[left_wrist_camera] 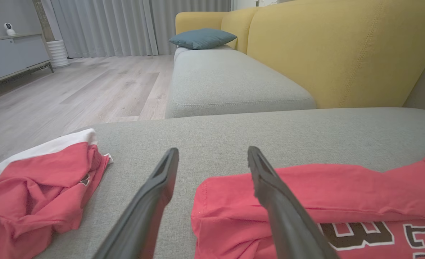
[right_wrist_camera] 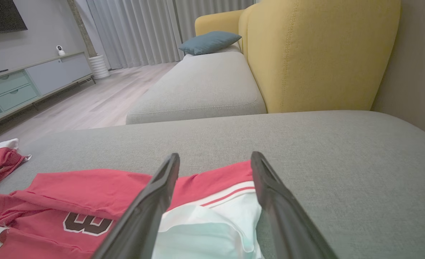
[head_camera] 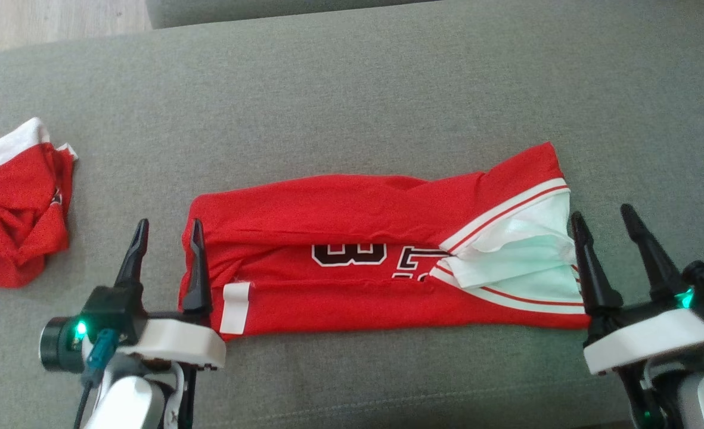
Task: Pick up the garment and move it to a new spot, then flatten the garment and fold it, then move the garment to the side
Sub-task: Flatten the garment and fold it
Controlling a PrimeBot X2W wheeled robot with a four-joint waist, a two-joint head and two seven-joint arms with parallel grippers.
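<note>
Left gripper and right gripper: jaws spread wide on both, holding nothing, one at each end of the garment on the grey cushion. Folding looks part done. The next move likely needs a pinch on one end, carried across to the other. Red jersey, lying as a long band, long edges turned in, number half hidden, white-trimmed end rumpled.

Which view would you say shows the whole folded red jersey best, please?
The head view: the folded red jersey lies there end to end. The left wrist view catches its plain red end, the right wrist view mainly its white-trimmed end.
</note>
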